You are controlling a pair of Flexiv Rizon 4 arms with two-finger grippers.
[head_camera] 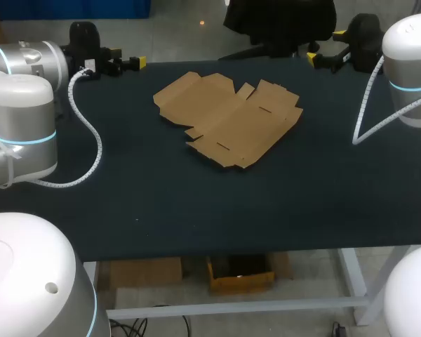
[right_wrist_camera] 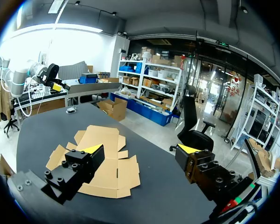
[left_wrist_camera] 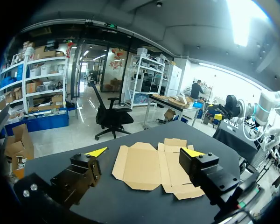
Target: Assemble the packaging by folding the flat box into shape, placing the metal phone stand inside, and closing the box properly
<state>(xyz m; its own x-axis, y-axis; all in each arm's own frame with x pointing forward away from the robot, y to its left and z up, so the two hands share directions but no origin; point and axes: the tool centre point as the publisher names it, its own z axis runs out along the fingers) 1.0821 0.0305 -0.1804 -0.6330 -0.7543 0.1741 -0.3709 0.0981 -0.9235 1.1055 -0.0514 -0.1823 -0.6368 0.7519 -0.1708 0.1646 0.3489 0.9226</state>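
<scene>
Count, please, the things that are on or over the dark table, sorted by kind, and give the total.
Flat brown cardboard box, unfolded: 1
Black two-finger grippers with yellow tips: 2, the left gripper and the right gripper, both open and empty
Total: 3

table [head_camera: 196,210]: dark, maybe cloth-covered | flat box [head_camera: 228,119]: unfolded, toward far middle
</scene>
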